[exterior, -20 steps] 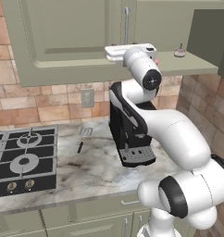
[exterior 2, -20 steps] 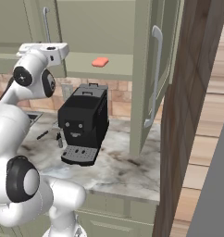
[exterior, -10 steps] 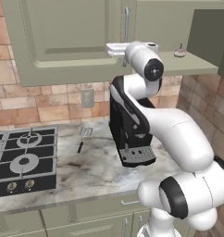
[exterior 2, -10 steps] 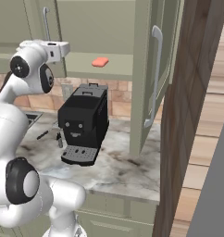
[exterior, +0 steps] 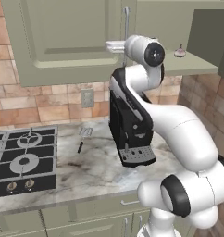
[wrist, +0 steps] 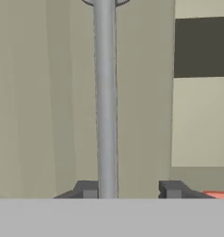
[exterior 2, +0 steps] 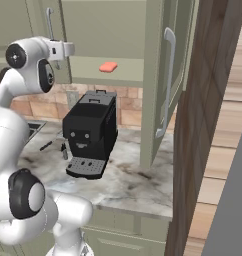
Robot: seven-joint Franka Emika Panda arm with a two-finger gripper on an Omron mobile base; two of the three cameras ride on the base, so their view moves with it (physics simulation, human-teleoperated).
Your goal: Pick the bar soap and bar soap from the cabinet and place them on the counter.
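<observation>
The pincer (exterior: 115, 46) is seen at the upper middle of the left base view, raised to the long silver handle (exterior: 127, 23) of the cabinet's (exterior 2: 154, 75) closed door (exterior: 63, 41). In the hand view the handle (wrist: 104, 92) runs up the frame between the two fingertips, close against the left-hand one (wrist: 87, 189), with a gap showing towards the other. The pincer is not yet clenched on the bar.

The coral-red bar soap (exterior 2: 108, 67) lies on the shelf of the open half of the cabinet, at the upper middle of the right base view, well above the tabletop (exterior: 86, 166) and the black coffee machine (exterior: 130, 125). The second bar cannot be made out.

Opening this door is judged to be the step in hand. The bar should be centred between the fingertips before it is clamped. The pull is best made along the door's arc, with the wrist turned as the door swings, so that the handle is not twisted out of the grip.
</observation>
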